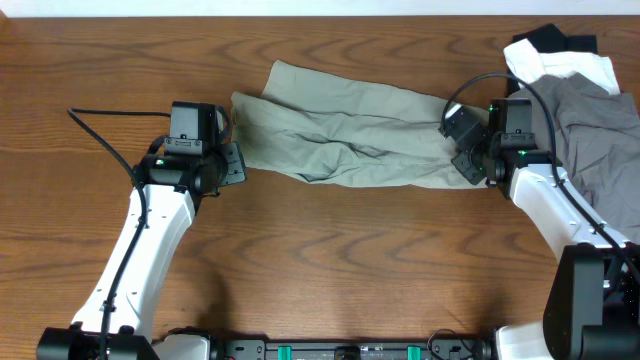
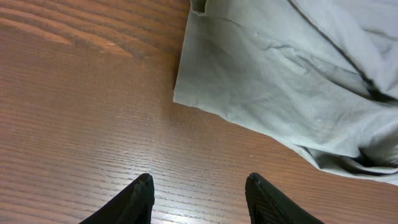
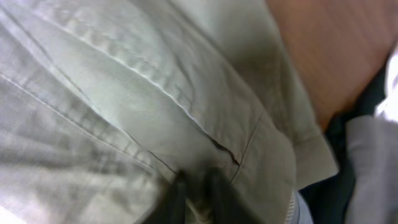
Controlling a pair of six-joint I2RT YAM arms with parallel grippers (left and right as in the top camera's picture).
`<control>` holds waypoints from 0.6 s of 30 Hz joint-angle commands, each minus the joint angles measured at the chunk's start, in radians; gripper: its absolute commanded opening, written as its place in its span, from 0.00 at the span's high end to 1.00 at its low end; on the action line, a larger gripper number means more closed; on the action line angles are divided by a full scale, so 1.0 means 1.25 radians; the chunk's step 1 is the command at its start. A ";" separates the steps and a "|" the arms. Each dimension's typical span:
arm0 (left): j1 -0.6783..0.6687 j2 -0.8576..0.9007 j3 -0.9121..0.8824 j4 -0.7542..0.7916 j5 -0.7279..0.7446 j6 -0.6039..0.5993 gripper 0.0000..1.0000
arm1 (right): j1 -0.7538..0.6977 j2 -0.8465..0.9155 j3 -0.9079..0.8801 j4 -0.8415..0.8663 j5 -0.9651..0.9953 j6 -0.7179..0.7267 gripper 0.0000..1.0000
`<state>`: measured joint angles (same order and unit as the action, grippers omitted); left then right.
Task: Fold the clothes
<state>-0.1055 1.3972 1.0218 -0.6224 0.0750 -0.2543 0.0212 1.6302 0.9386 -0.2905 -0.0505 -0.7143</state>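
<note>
Khaki shorts [image 1: 345, 140] lie spread across the wooden surface [image 1: 300, 260] between both arms. The right wrist view reveals the right tool [image 3: 196, 186] pinched on their fabric; the left tool [image 2: 199, 196] gapes just beside their edge.

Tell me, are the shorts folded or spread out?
Spread out: the shorts lie stretched long across the table, rumpled mid-way, with the right gripper shut on one end.

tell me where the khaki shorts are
In the overhead view the shorts lie across the middle of the table, between the left gripper and the right gripper, which pinches their right end beside the grey garment.
</note>
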 commanded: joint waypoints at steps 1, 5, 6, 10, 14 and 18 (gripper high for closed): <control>0.003 0.002 0.004 0.002 -0.004 0.005 0.50 | 0.004 0.006 0.009 0.021 0.002 0.035 0.97; 0.003 0.002 0.004 0.002 -0.004 0.005 0.50 | 0.004 0.006 0.009 0.083 0.045 0.097 0.99; 0.003 0.002 0.004 0.002 -0.004 0.005 0.50 | 0.003 0.006 0.009 0.105 0.063 0.114 0.99; 0.003 0.002 0.004 0.002 -0.004 0.005 0.50 | 0.003 0.006 0.009 0.186 0.135 0.160 0.99; 0.003 0.002 0.004 0.002 -0.004 0.005 0.50 | -0.014 0.015 0.009 0.291 0.242 0.269 0.93; 0.003 0.002 0.004 -0.002 -0.004 0.004 0.50 | -0.053 0.046 0.009 0.331 0.237 0.416 0.82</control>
<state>-0.1055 1.3972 1.0218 -0.6216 0.0750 -0.2546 -0.0093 1.6432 0.9421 0.1234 0.1841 -0.3767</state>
